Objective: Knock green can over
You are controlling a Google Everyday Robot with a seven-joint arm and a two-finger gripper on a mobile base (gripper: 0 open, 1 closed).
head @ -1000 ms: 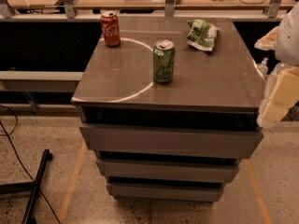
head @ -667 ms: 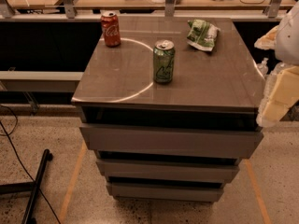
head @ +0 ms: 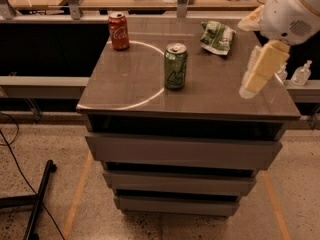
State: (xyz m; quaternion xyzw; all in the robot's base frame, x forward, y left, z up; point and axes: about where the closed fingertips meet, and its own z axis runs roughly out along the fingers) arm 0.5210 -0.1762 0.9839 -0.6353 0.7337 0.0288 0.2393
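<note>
Gripper (head: 248, 88) moved in above table (head: 125, 86), nearer upright green can (head: 175, 67), its state unclear

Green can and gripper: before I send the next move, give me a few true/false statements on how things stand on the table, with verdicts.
1. The green can stands upright on the table. True.
2. The gripper hangs near the table's right edge. True.
3. The gripper is touching the green can. False: bare tabletop shows between them, and the gripper is well to the can's right.
4. The red can lies on its side. False: it stands upright at the far left corner.
5. The snack bag lies between the two cans. False: it lies at the far right, beyond the green can.
</note>
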